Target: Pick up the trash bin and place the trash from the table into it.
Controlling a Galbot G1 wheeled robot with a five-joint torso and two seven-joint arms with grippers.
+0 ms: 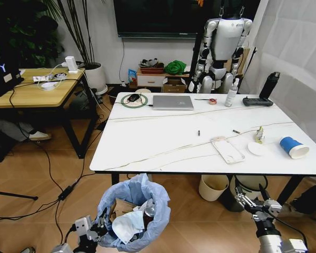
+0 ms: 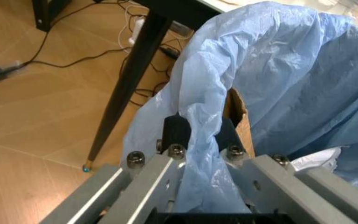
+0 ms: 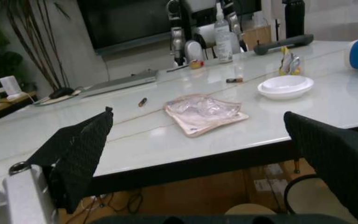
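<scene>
The trash bin (image 1: pixel 134 211), lined with a puffy light-blue bag (image 2: pixel 278 70), hangs in front of the table (image 1: pixel 163 158), below its near edge. My left gripper (image 1: pixel 98 225) is shut on its rim; its fingers (image 2: pixel 175 133) pinch the blue bag. Brown cardboard (image 2: pixel 238 116) and crumpled white paper (image 1: pixel 127 224) lie inside. On the table's right part lie clear plastic packaging (image 1: pixel 227 149), a white lid (image 1: pixel 255 148), a wrapper (image 1: pixel 259 135) and a blue-and-white cup (image 1: pixel 293 147) on its side. My right gripper (image 1: pixel 250 203) is open, low before the table's front edge, facing the packaging (image 3: pixel 205 112).
A silver laptop (image 1: pixel 173 101), a black remote-like device (image 1: pixel 257 101) and bottles (image 1: pixel 231 94) stand along the table's far side. A cream bin (image 1: pixel 213 187) and a grey bin (image 1: pixel 250 184) sit under the table. A black table leg (image 2: pixel 129 84) is beside the held bin. Cables cross the floor at left.
</scene>
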